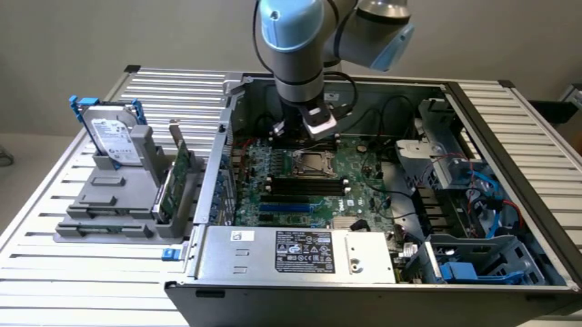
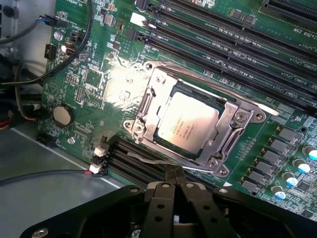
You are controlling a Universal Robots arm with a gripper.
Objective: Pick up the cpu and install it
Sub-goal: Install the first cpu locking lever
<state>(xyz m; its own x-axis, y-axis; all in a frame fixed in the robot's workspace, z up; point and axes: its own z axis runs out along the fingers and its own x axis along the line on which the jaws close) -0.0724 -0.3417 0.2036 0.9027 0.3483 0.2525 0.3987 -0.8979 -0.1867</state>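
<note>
The cpu (image 2: pixel 187 124) lies flat in the motherboard socket (image 2: pixel 233 124), its silvery-beige top showing through the metal retention frame that sits over it. My gripper (image 2: pixel 173 172) hovers just beside the socket's edge with its two black fingers pressed together and nothing between them. The tips are right next to the thin socket lever (image 2: pixel 143 158). In the exterior view the gripper (image 1: pixel 304 136) hangs inside the open computer case, just behind the socket (image 1: pixel 318 162).
The green motherboard (image 1: pixel 364 194) fills the case floor, with black memory slots (image 2: pixel 237 34) and cables (image 2: pixel 29 74) nearby. A power supply (image 1: pixel 300 253) is at the case front. On the exterior view's left, a grey holder (image 1: pixel 109 204) carries a hard drive (image 1: pixel 114 139) and an upright green card (image 1: pixel 182 167).
</note>
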